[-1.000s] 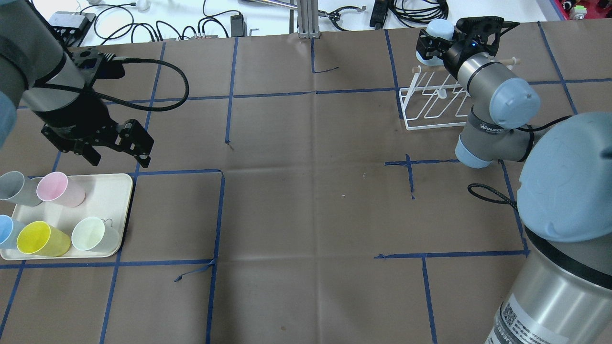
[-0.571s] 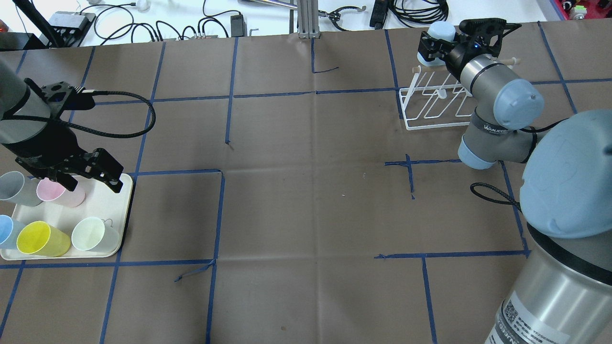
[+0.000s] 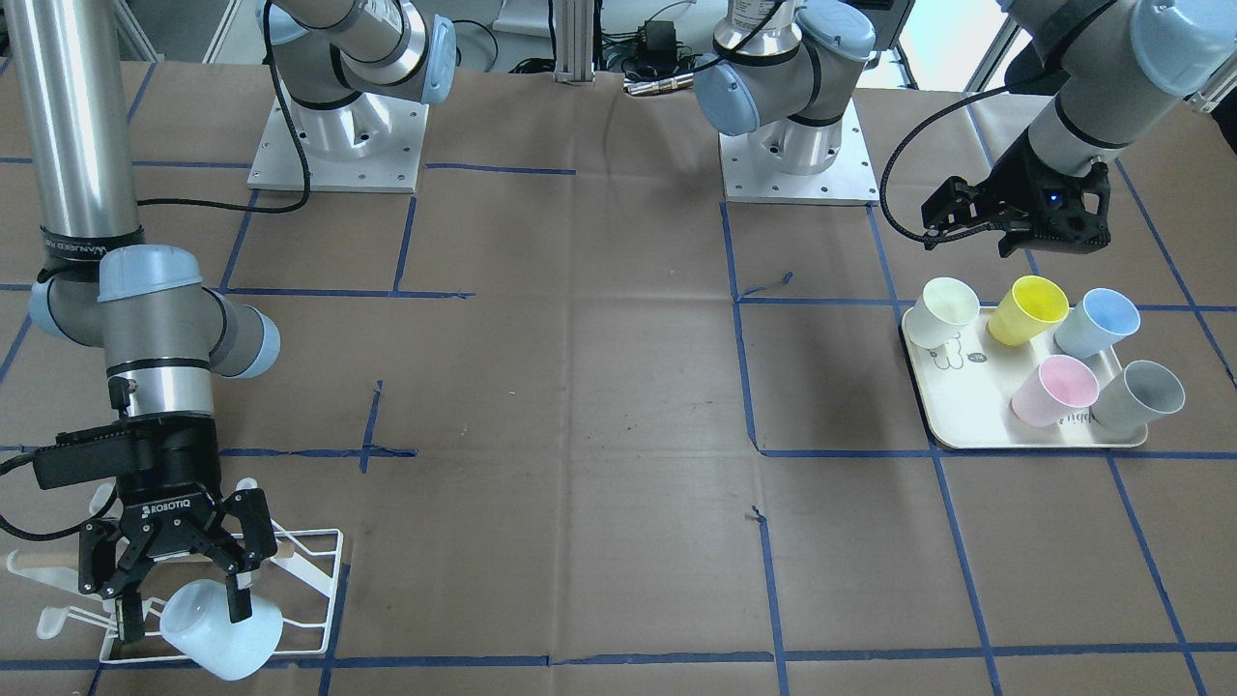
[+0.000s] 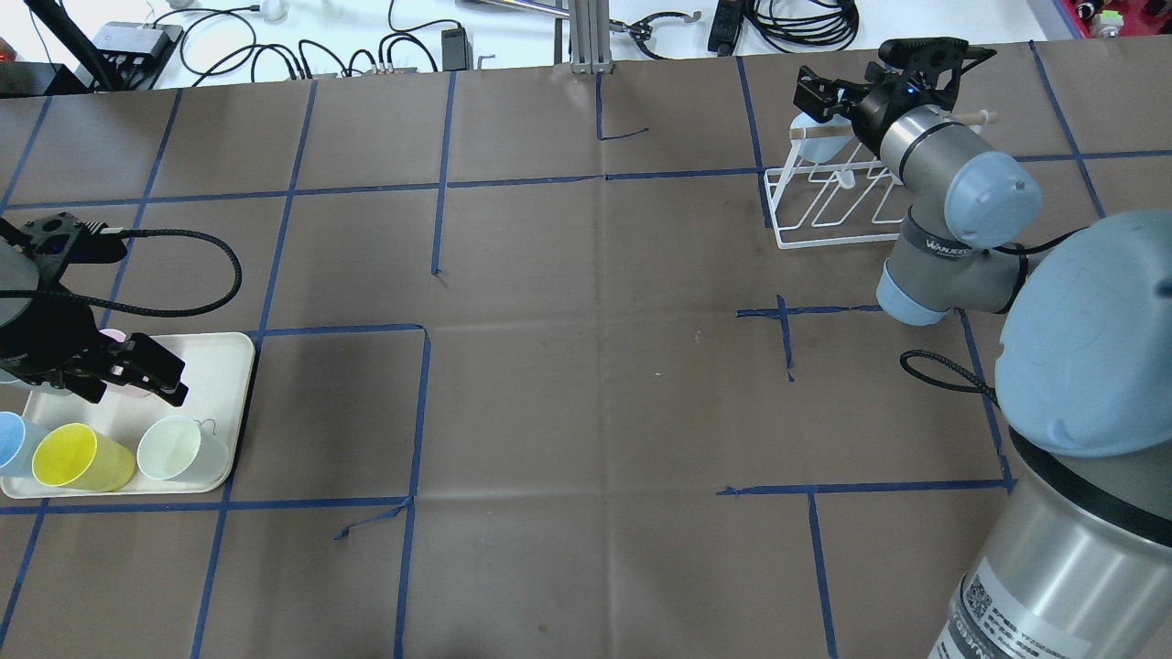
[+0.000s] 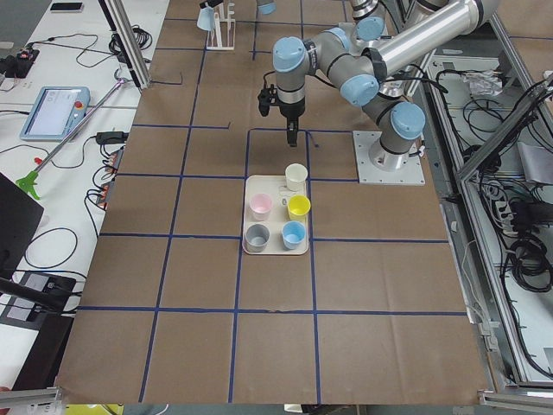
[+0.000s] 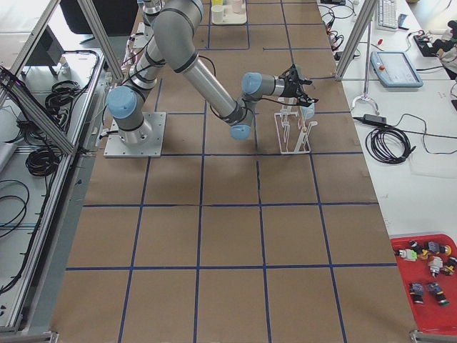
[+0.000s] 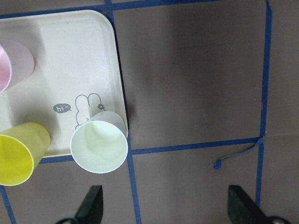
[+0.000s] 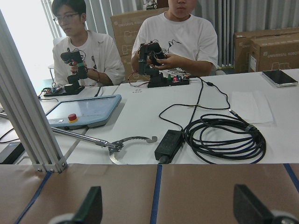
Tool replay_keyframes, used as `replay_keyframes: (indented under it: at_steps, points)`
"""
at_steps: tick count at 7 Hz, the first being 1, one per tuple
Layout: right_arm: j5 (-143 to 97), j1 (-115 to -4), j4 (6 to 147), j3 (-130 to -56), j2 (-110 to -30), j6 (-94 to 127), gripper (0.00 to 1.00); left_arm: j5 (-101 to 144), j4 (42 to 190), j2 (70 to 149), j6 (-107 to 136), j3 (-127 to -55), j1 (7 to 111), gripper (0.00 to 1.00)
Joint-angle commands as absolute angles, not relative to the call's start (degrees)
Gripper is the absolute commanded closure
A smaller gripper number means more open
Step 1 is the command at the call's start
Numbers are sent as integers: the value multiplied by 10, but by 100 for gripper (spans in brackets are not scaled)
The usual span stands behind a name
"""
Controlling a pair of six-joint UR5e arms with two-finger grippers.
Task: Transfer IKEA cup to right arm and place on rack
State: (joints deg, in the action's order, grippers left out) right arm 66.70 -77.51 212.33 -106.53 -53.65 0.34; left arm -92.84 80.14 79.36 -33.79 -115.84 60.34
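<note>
A pale blue IKEA cup [image 3: 222,633] rests tilted on the far end of the white wire rack [image 3: 314,570], below its wooden dowel [image 4: 916,122]. In the overhead view the cup [image 4: 811,128] shows just under my right gripper [image 4: 824,96]. The right gripper [image 3: 181,604] hangs over the cup with its jaws spread; its wrist view shows nothing between the fingertips [image 8: 93,207]. My left gripper [image 4: 128,389] is open and empty, hovering over the cream tray [image 4: 229,366]. Its wrist view looks down on a pale green cup [image 7: 99,145].
The tray [image 3: 966,416] holds a pale green [image 3: 945,309], yellow [image 3: 1029,307], blue [image 3: 1097,321], pink [image 3: 1053,389] and grey cup [image 3: 1140,394]. Brown paper with blue tape lines covers the table. Two operators sit beyond the far edge, behind cables [image 8: 224,137].
The right gripper has opened and the pale blue cup has dropped from its jaws onto the rack. The left arm has moved left and nearer, over the tray.
</note>
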Motion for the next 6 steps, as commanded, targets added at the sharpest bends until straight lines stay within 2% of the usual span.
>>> replay_keyframes:
  at_steps: [1, 3, 5, 6]
  points:
    - [666, -776, 2123, -1063, -544, 4, 0, -929, 749, 790, -339, -1201, 588, 5]
    - [665, -780, 2121, -1064, -563, 6, 0, -927, 710, 806, -338, -1234, 574, 6]
    - [591, -795, 2120, -1063, -603, 91, 0, -926, 588, 830, -336, -1308, 574, 4]
    - [550, -810, 2120, -1063, -617, 131, 0, -925, 564, 841, -335, -1321, 574, 5]
